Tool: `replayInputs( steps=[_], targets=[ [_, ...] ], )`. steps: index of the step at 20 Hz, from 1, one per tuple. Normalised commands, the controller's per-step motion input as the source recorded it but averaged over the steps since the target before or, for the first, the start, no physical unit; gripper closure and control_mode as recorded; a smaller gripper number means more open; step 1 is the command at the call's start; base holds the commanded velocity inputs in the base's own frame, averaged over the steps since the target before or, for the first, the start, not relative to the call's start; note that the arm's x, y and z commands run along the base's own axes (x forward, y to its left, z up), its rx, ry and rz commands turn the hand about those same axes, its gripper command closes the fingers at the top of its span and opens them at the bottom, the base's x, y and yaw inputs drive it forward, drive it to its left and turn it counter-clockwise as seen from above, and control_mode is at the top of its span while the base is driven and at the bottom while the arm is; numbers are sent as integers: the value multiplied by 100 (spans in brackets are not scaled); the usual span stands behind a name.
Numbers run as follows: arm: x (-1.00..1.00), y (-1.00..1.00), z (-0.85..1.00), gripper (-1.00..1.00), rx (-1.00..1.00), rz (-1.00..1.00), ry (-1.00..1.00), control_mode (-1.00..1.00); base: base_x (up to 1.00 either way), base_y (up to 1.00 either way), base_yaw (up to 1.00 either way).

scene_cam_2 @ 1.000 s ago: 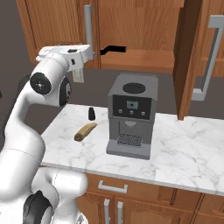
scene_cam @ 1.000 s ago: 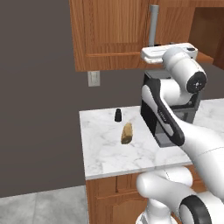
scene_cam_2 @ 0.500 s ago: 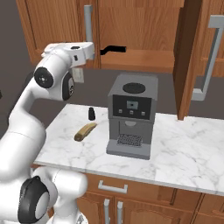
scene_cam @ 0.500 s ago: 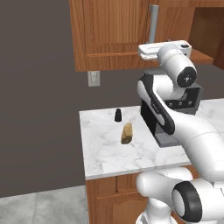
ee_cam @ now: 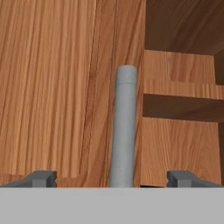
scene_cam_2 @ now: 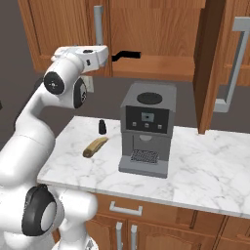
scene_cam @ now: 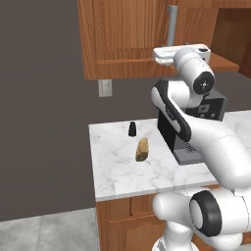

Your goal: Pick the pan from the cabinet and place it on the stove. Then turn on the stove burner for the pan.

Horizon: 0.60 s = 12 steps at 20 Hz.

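Gripper [ee_cam: 113, 178] wide open, fingertips [ee_cam: 41, 178] spread at bottom of hand view, grey bar handle [ee_cam: 123, 131] centred between them, nothing gripped. In right base view, hand raised at upper left against cabinet [scene_cam_2: 146, 29]; right door [scene_cam_2: 215, 63] swung open at upper right. Pan [scene_cam_2: 126, 55] on cabinet shelf, upper centre: black handle alone visible. Coffee machine [scene_cam_2: 145, 127] mid-frame on marble counter [scene_cam_2: 205, 171]; small black shaker [scene_cam_2: 102, 126] and bread roll [scene_cam_2: 95, 146] left of it.

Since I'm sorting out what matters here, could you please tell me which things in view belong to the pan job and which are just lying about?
Job in hand:
- cabinet, one door open
- pan handle on its shelf
- cabinet's bar handle
- pincer, open either side of that bar

Lying about:
- coffee machine
- bread roll
- small black shaker
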Motion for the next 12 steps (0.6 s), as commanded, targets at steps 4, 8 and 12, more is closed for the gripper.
replayInputs(
  steps=[4, 8, 12],
  targets=[
    [18, -13, 0, -100, 1, 0, 0, -100, 0, 0, 0],
    [23, -9, 0, -100, 0, 0, 0, -100, 0, 0, 0],
    [28, -3, 0, -100, 0, 0, 0, -100, 0, 0, 0]
  ],
)
